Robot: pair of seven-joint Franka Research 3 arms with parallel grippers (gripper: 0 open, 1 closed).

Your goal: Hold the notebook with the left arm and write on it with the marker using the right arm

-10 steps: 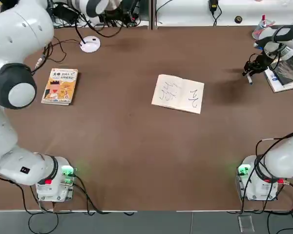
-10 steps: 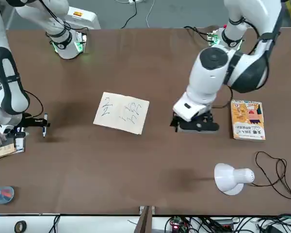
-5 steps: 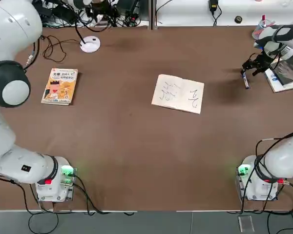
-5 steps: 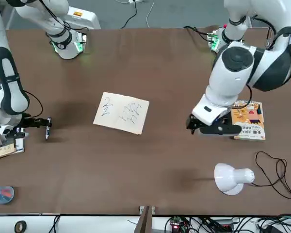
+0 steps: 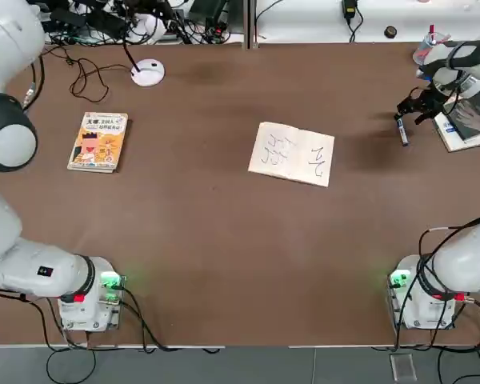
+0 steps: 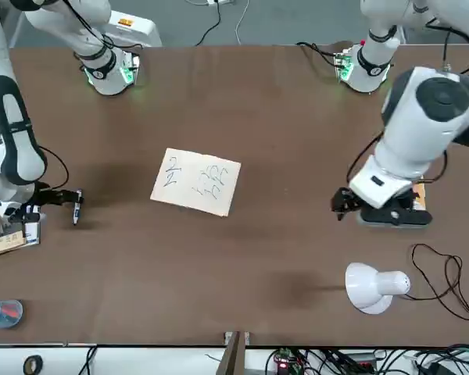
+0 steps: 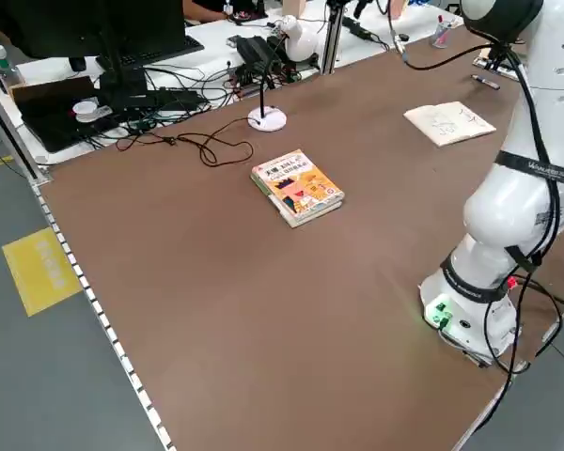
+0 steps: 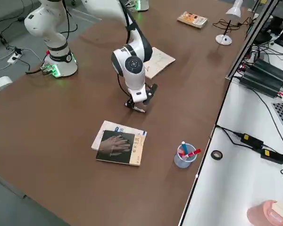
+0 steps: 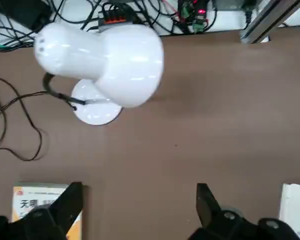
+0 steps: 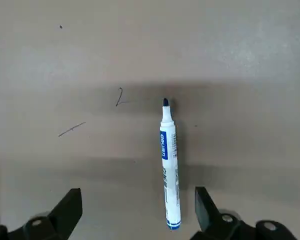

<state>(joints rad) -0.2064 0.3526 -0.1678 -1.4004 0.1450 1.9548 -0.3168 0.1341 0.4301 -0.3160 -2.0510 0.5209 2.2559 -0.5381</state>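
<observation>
As the left gripper (image 9: pixel 139 185), open and empty, has swung farther right in the front view, the marker (image 10: pixel 170 175) now lies at left, released between the right gripper's (image 10: pixel 139 189) spread jaws; the notebook (image 6: pixel 195 182), farther back near centre, stays unheld, so writing must wait.

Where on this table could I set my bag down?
Roomiest looks the stretch between the notebook and the two arm bases; another lies between notebook and picture book. Crowded: the right gripper's corner, with marker and books.
</observation>
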